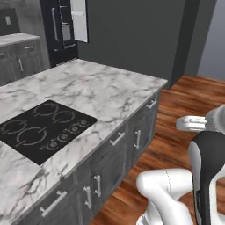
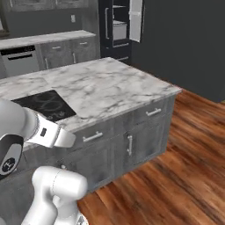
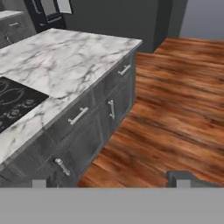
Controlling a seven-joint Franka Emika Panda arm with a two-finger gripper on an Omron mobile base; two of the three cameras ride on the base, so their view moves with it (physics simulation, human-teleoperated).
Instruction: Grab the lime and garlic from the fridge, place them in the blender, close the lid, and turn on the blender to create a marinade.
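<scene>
The fridge (image 2: 115, 30) stands far off at about twelve o'clock from me in the right base view, a tall black cabinet with its door (image 2: 135, 14) swung open and pale shelves showing inside; in the left base view it sits at eleven o'clock (image 1: 61, 30), beyond the far corner of the table. The lime and the garlic must be somewhere on those shelves, but at this range I cannot make them out, so I count one fridge and none of either food yet. I judge both will be light; the lime is firm, round and likely to roll or squirt out of a pinch, so I would close across its widest part, while the lumpy garlic has a papery skin and should be taken gently around its fat middle. Between me and the fridge lies the marble table (image 1: 92, 88), one island, with one black cooktop (image 1: 41, 127) set into it at nine o'clock. Its grey front carries drawers and doors with silver handles (image 3: 78, 116). Wooden floor (image 3: 175, 109) runs off from three to five o'clock. My fingers (image 3: 111, 181) are spread wide and hold nothing, their two dark tips (image 3: 181, 177) rising at six o'clock in the hand view, aimed over the table's edge. I judge the fetching has not begun; the drive to the fridge comes first.
</scene>
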